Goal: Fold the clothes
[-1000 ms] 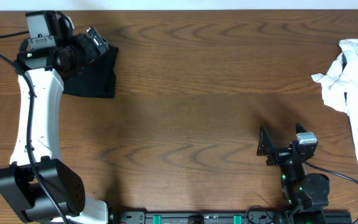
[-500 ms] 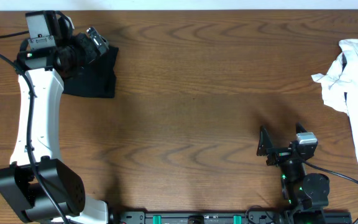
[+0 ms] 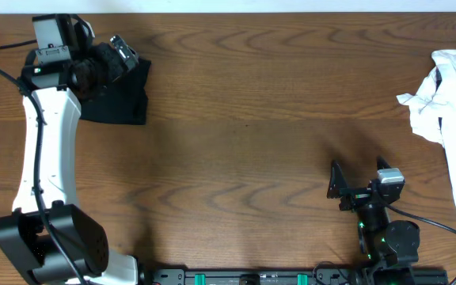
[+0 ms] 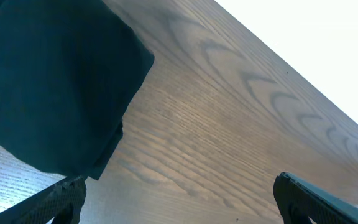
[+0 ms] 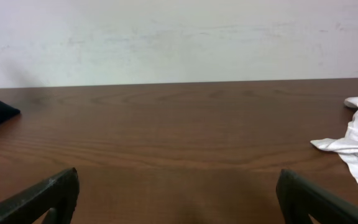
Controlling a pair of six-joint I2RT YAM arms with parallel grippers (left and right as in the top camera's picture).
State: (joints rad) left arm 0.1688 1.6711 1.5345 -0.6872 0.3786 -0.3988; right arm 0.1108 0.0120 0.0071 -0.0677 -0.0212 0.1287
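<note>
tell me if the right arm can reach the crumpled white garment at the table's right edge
Probably yes: only bare wooden table lies between the open right gripper and the crumpled white garment.

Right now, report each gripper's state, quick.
Left gripper: open, empty, by the black garment.
Right gripper: open, empty.
</note>
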